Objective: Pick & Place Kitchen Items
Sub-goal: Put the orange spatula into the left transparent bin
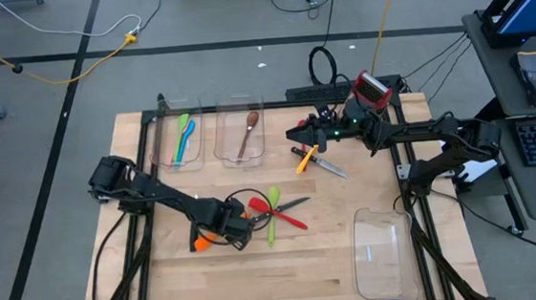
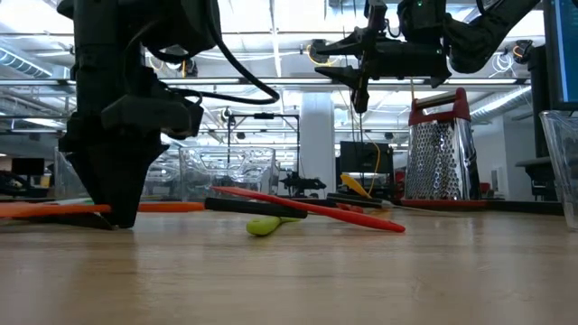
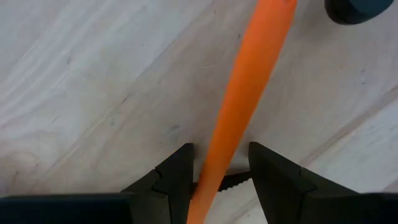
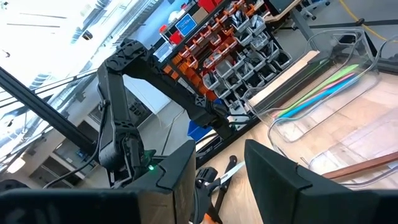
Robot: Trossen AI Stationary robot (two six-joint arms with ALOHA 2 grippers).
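Observation:
An orange utensil [image 1: 201, 241] lies flat on the wooden table; its long handle [image 3: 239, 106] runs between the fingers of my left gripper [image 1: 228, 226]. That gripper is open and points down at the table [image 2: 117, 212]. A red utensil [image 1: 288, 217], a green spoon [image 1: 273, 217] and a black-handled knife [image 1: 290, 206] lie crossed just right of it. A yellow utensil [image 1: 305, 159] and a steel knife [image 1: 327, 166] lie under my right gripper [image 1: 297, 133], which is open, empty and raised above the table [image 4: 221, 180]. My left gripper comes from above, pointing down, with one finger [image 3: 174, 177] on each side of the orange handle [image 3: 214, 168], across its length. The handle lies on the table. I cannot tell whether either finger touches it.
Two clear bins stand at the far left: one [image 1: 179, 138] holds green, blue and pink utensils, the other [image 1: 241, 133] a wooden spoon. A third clear bin [image 1: 383, 251] stands at the near right. A red-and-silver grater [image 1: 371, 89] stands behind my right gripper.

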